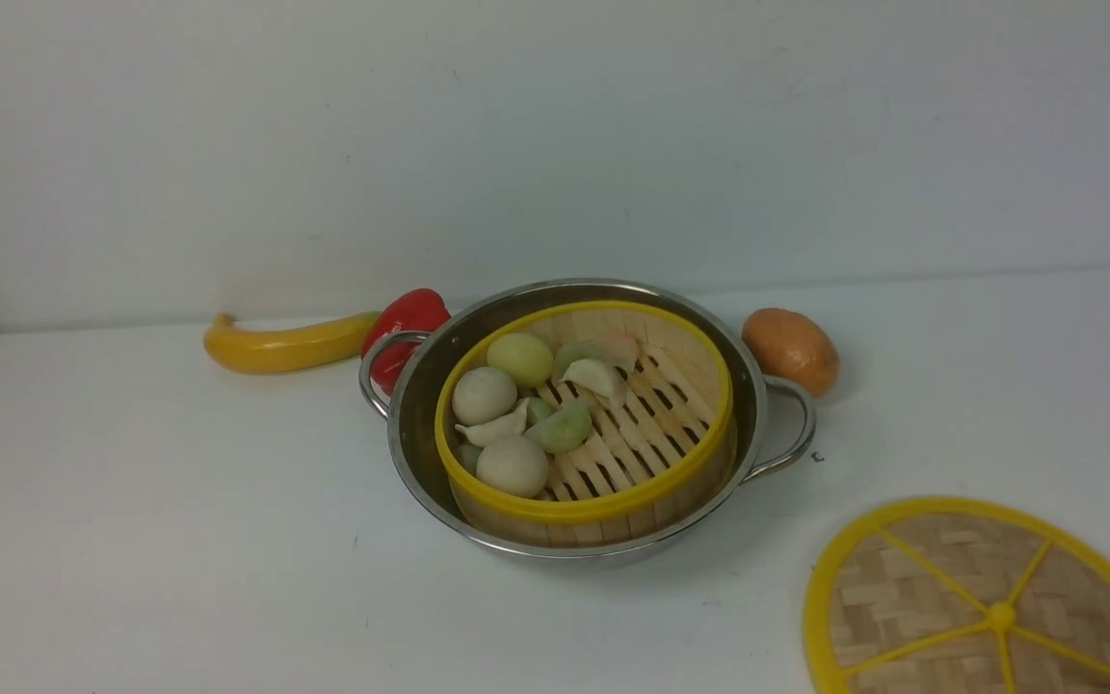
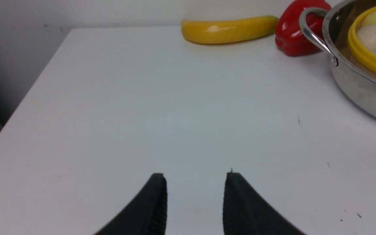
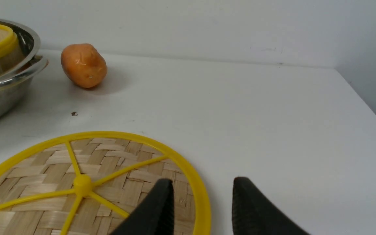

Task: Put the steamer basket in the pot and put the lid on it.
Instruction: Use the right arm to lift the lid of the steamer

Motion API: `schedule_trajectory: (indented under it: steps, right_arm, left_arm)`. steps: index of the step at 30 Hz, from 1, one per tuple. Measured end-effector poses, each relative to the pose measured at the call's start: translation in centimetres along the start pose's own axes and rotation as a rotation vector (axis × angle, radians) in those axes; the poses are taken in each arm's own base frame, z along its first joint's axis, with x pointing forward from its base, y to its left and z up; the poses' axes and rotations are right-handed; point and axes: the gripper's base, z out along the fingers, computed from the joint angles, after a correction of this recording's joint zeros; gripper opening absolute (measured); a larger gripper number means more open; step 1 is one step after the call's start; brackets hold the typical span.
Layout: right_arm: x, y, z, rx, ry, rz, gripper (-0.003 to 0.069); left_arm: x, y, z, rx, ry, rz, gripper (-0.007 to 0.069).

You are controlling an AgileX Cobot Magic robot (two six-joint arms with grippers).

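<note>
Steamer basket (image 1: 653, 426), slatted bamboo, sits in shiny pot (image 1: 417, 390); left tool (image 2: 196, 179), right tool (image 3: 203, 183) agape.

The yellow-rimmed round bamboo steamer basket (image 1: 584, 509) sits in the wide shiny steel pot (image 1: 417, 386), mid-tabletop (image 1: 179, 501). A red plastic pepper (image 1: 408, 318) lies just far-left of the pot, a yellow banana (image 1: 285, 345) left of that, a brown potato (image 1: 791, 350) far-right, and the flat woven yellow-rimmed lid (image 1: 960, 598) near-right, apart.

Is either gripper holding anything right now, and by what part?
Nothing is held. The left gripper is open over the table; the right gripper is open above the lid, at its rim.
</note>
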Motion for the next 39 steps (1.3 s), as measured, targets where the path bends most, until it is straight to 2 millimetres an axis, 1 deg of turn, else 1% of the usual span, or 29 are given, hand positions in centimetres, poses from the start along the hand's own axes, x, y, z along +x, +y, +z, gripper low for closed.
schedule_trajectory:
  steps: [4,9,12,13,14,16,25,39]
  right_arm:
    - [0.0,0.0,0.0,0.000,0.000,0.000,0.0241]
    - [0.0,0.0,0.0,0.000,0.000,0.000,0.0241]
    - [0.0,0.0,0.0,0.000,0.000,0.000,0.0241]
    - [0.0,0.0,0.0,0.000,0.000,0.000,0.0241]
    - [0.0,0.0,0.0,0.000,0.000,0.000,0.0241]
    - [0.0,0.0,0.0,0.000,0.000,0.000,0.0241]
    - [0.0,0.0,0.0,0.000,0.000,0.000,0.0241]
    - [0.0,0.0,0.0,0.000,0.000,0.000,0.0241]
  left_arm:
    - [0.1,0.0,-0.3,-0.002,-0.052,0.004,0.0239]
    - [0.5,-0.1,0.3,0.007,-0.110,0.007,0.0239]
    - [1.4,-0.2,0.9,0.012,-0.112,-0.005,0.0239]
    - [2.5,-0.2,1.5,0.015,-0.083,-0.026,0.0239]
    - [3.1,-0.2,1.7,0.016,-0.065,-0.034,0.0239]
    - [3.6,-0.3,2.0,0.021,-0.047,-0.039,0.0239]
    - [3.8,-0.6,2.0,0.074,-0.027,-0.013,0.0239]
    - [3.8,-0.5,2.0,0.072,-0.027,-0.026,0.0239]
